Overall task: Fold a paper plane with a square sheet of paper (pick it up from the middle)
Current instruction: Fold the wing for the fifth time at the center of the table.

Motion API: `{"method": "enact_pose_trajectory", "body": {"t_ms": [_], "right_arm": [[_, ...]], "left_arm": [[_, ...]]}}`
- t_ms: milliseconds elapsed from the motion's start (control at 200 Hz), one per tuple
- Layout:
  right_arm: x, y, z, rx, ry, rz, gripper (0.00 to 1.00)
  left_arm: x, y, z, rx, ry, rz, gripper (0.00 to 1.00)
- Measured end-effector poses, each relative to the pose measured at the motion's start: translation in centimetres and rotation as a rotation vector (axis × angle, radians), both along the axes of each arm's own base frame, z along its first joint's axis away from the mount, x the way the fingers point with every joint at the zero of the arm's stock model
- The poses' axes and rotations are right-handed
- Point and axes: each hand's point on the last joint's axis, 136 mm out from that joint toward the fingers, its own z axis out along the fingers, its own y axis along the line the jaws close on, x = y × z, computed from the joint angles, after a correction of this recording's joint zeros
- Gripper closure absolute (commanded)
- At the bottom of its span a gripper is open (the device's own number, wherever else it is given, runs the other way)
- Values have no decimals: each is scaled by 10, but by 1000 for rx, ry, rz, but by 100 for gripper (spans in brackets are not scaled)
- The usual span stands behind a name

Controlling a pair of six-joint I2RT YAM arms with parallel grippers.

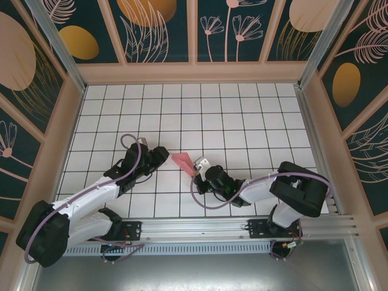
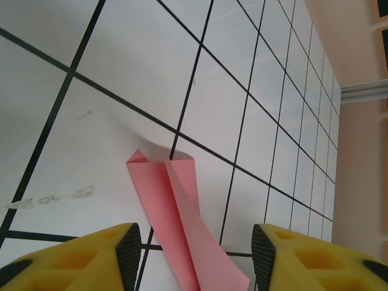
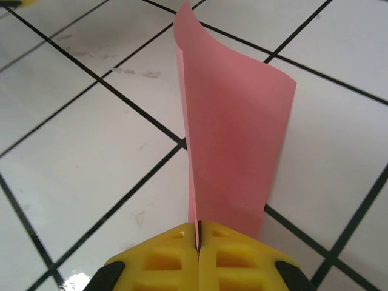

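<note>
The pink-red paper plane [image 1: 181, 161] is a slim folded strip with a centre crease, lying between my two grippers at the table's middle. My right gripper [image 1: 195, 168] is shut on its near end. In the right wrist view the yellow jaws [image 3: 198, 237] pinch the plane [image 3: 233, 133], which stands up and curls away from the tiles. My left gripper [image 1: 163, 154] is open. In its wrist view the plane [image 2: 176, 212] runs out between the spread fingers [image 2: 128, 254] without touching either pad, its far end resting on the tiles.
The white grid table [image 1: 242, 115] stretches behind the grippers. Tan walls [image 1: 194, 73] with dark floral panels close in the back and both sides. An aluminium rail [image 1: 200, 227] carries the arm bases at the near edge.
</note>
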Motion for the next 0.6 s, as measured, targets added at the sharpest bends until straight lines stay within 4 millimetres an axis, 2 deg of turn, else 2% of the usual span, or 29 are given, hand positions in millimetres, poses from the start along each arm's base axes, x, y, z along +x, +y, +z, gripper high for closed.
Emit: {"method": "enact_pose_trajectory", "body": {"t_ms": [315,600], "right_arm": [[-6,5,-1,112,149,-3,100],[-2,5,-4,232,333,-28,100]], "left_arm": [[-3,-8,-10,-11,37,-40,54],[-5,-13,-9,-34,29,-62,55]]}}
